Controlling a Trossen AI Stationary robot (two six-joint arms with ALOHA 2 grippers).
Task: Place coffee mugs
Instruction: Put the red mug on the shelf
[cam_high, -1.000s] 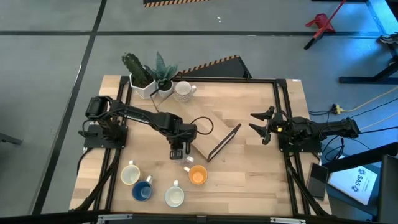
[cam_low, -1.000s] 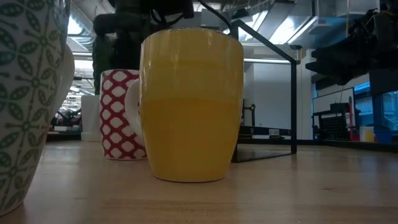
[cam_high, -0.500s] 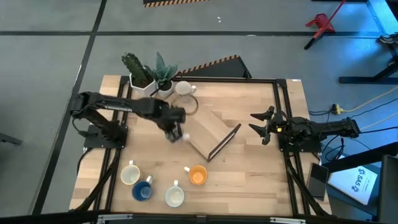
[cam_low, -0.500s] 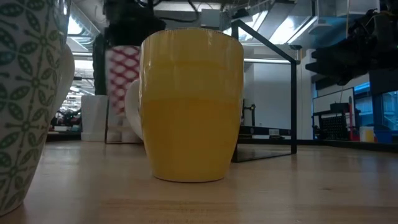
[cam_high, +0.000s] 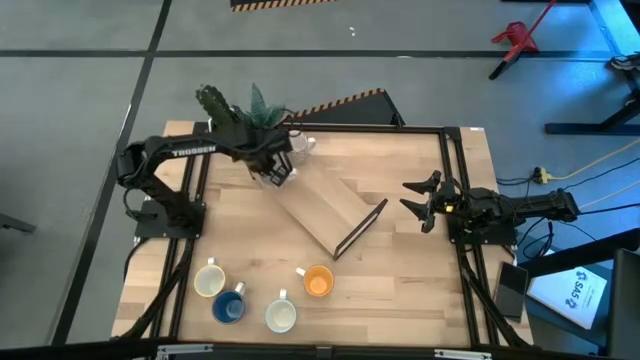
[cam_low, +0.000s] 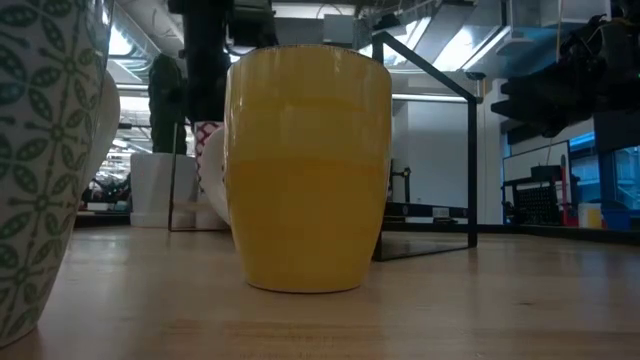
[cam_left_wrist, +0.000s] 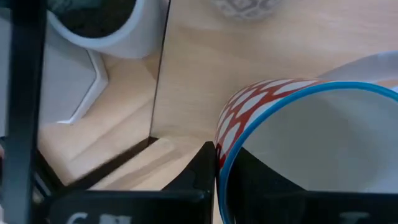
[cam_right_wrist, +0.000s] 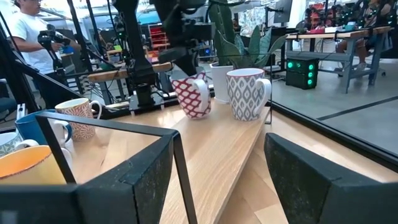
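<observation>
My left gripper (cam_high: 277, 170) is shut on a red-and-white patterned mug (cam_right_wrist: 193, 96) over the far end of the wooden tray (cam_high: 325, 210), beside a grey-patterned mug (cam_right_wrist: 247, 93) and the plant pots. An orange mug (cam_high: 317, 281), a cream mug (cam_high: 208, 280), a blue mug (cam_high: 229, 305) and a white mug (cam_high: 281, 315) stand on their bases near the table's near edge. My right gripper (cam_high: 418, 203) waits open at the table's right side. My left gripper has the red-and-white mug by its blue rim (cam_left_wrist: 219, 163), one finger (cam_left_wrist: 199, 174) outside the wall and the other inside. It comes from above, pointing down. The mug hangs tilted, its base at the tray's surface; whether it touches, I cannot tell.
Two white pots with green plants (cam_high: 232, 125) stand at the far left corner, close behind the held mug. A black frame (cam_high: 362, 228) rises along the tray's right end. Bare wood lies between the tray and the right arm.
My left gripper has lifted the red-and-white mug from beside the orange mug and carried it toward the table's far left, over to the tray's far end by the plants. The mug has left the table and now hangs tilted.
</observation>
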